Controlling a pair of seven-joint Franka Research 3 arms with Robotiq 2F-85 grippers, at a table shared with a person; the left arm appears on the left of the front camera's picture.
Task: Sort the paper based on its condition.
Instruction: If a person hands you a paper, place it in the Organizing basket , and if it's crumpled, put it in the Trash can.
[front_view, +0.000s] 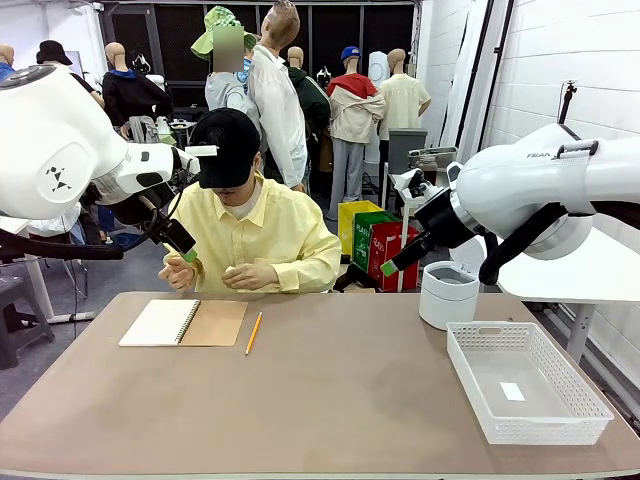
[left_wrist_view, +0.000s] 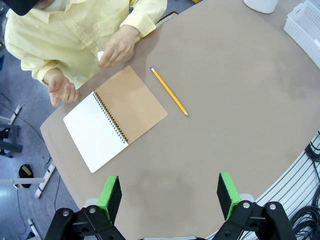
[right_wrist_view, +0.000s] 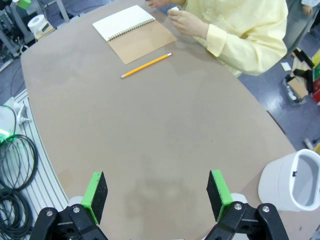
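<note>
The only loose paper (right_wrist_view: 173, 9) to be seen is a small white bit pinched in the person's hand (right_wrist_view: 184, 21). It is too small to tell whether it is smooth or creased. In the right wrist view it sits far ahead of the right gripper (right_wrist_view: 157, 189), beyond the fingertips and well apart from both green pads. That gripper's fingers stand wide apart with nothing between them, over the bare table (right_wrist_view: 150, 130).

In the left wrist view the same white bit peeks out at the person's fingers. There it is far ahead of the left gripper (left_wrist_view: 169, 196) and out past the finger on the picture's left. This gripper's fingers are also spread wide and hold nothing.

Nearer the fingers than the paper lies a spiral notebook (left_wrist_view: 115, 117), open flat, with a white page on one side and a brown cover on the other. A yellow pencil (left_wrist_view: 169, 91) lies near its brown side, not touching it. Both are ahead of the fingertips, and neither gripper touches them.

A white tub (right_wrist_view: 295, 180) stands just off to the side of the right gripper's picture-right finger. In the front view a white basket (front_view: 530, 432) sits on the table in front of the tub. A small white patch (front_view: 512, 391) lies on the basket's floor; whether it is paper or a label cannot be told.
</note>
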